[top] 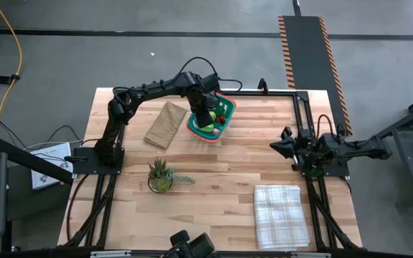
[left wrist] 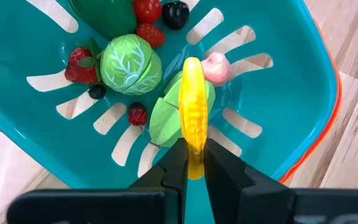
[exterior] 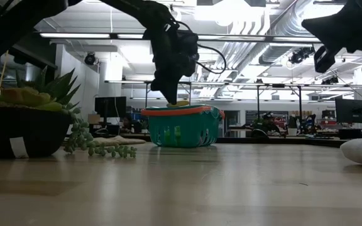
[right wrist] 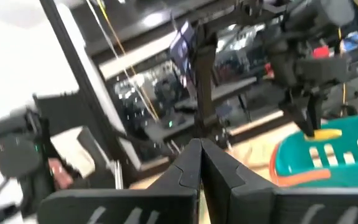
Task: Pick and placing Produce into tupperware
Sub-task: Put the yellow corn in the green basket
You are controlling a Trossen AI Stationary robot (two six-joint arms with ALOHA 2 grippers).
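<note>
The teal tupperware basket [top: 212, 118] with an orange-red rim stands near the table's far edge; it also shows in the low view [exterior: 182, 125]. Inside lie a green cabbage [left wrist: 131, 64], strawberries, dark berries, a pink piece [left wrist: 216, 67] and a green piece [left wrist: 166, 118]. My left gripper [left wrist: 194, 163] hangs over the basket, shut on a yellow corn-like piece [left wrist: 193, 109]. My right gripper [right wrist: 199, 163] moves, shut, at the table's right side [top: 282, 145], touching nothing. My left gripper pinches the yellow piece by its near end [left wrist: 195, 158] between its two fingers, coming from above and pointing down into the basket. The fingers lie along the piece. Its far end hangs over the green piece; whether it rests on it I cannot tell.
A flat brown paper bag [top: 165, 123] lies left of the basket. A spiky potted plant [top: 160, 175] stands near the table's middle left. A checked cloth [top: 281, 214] lies at the near right corner. Bare wood runs between them.
</note>
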